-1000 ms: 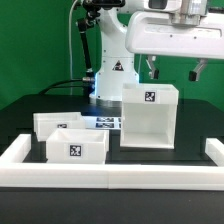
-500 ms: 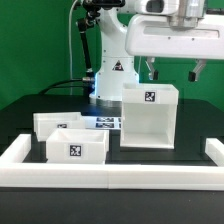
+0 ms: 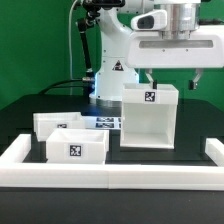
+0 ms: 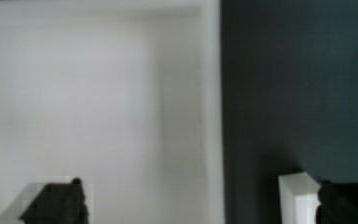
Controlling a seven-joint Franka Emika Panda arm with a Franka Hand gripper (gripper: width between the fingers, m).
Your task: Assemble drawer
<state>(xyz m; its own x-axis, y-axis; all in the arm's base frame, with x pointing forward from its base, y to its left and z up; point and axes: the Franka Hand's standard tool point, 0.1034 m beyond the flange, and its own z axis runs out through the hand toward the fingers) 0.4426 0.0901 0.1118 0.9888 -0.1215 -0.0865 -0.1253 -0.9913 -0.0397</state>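
Observation:
The tall white case stands on the black table, a square tag on its front upper edge. Two low white trays sit at the exterior view's left: the front one shows a tag, the other lies behind it. My gripper hangs open and empty just above the case's top, one finger over it and the other out past its edge. In the wrist view the case fills one side as a pale surface. My gripper straddles its edge there, with one black fingertip over the dark table.
A long white rail edges the table's front and sides. The marker board lies flat between the trays and the case. The robot's base and black cables stand behind.
My gripper has come down closer to the top of the case over the last second. The case and trays have not moved.

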